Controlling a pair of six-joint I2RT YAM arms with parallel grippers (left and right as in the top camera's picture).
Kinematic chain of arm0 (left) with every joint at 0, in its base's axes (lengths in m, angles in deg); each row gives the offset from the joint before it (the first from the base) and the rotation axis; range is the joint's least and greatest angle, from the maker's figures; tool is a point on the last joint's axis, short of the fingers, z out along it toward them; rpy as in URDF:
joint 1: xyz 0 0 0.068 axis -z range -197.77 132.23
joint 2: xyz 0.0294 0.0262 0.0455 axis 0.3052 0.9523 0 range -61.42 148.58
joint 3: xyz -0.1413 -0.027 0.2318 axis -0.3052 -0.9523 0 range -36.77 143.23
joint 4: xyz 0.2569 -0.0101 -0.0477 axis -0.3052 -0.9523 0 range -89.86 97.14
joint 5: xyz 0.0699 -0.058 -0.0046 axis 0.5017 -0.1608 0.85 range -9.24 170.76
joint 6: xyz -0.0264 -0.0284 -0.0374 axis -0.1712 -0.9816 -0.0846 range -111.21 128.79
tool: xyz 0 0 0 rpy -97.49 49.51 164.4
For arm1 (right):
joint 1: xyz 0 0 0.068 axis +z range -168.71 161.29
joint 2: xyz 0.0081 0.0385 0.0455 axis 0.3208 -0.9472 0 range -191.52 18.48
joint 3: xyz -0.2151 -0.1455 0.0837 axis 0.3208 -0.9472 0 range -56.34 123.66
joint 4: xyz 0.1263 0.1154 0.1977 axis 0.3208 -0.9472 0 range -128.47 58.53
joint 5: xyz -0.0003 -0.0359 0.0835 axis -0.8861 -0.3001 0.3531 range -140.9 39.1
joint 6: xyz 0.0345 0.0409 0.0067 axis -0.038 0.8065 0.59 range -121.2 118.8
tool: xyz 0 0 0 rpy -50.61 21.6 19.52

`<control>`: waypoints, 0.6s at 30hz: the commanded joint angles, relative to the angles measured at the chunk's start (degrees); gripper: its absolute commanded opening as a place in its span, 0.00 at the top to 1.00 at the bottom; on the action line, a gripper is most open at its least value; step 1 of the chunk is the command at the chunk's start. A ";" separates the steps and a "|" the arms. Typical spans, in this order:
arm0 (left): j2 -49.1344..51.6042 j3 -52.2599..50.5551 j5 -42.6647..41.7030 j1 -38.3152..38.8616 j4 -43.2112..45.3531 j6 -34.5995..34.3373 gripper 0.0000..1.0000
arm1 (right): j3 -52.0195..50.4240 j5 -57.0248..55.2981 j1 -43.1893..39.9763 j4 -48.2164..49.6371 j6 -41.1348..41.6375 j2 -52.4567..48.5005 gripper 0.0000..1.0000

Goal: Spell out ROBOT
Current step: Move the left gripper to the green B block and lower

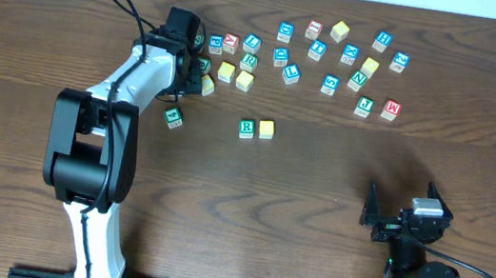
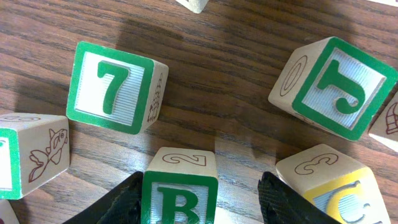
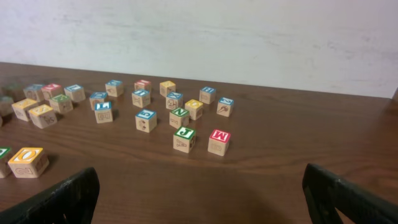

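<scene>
A green R block [image 1: 246,128] and a yellow block [image 1: 267,129] stand side by side at mid-table. My left gripper [image 1: 196,67] is down in the left end of the block cluster. In the left wrist view its jaws [image 2: 200,190] are open around a green B block [image 2: 180,196]. The left finger touches the block and the right finger stands apart from it. My right gripper [image 1: 399,212] is open and empty at the front right, and its jaws [image 3: 205,193] face the cluster from well above the table.
Around the B block are a green 7 block [image 2: 115,87], a green J block [image 2: 339,87] and a yellow block [image 2: 336,186]. A lone green block [image 1: 173,118] sits left of the R. Several more letter blocks spread along the back, with a green J [image 3: 185,138] and a red M [image 3: 218,140] nearest the right gripper.
</scene>
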 commanded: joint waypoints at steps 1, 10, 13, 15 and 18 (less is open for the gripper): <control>0.44 -0.35 0.90 -0.24 0.13 0.52 0.45 | -0.09 0.13 0.33 -0.22 0.76 0.31 0.01; 0.44 -0.35 0.92 -0.24 0.20 0.55 0.47 | -0.09 0.13 0.33 -0.22 0.76 0.31 0.01; 0.44 -0.35 0.94 -0.24 0.22 0.55 0.48 | -0.09 0.13 0.33 -0.22 0.76 0.31 0.01; 0.44 -0.35 0.94 -0.24 0.24 0.55 0.50 | -0.09 0.13 0.33 -0.24 0.76 0.31 0.01; 0.44 -0.35 0.94 -0.24 0.52 0.55 0.53 | -0.09 0.11 0.33 -0.24 0.76 0.31 0.01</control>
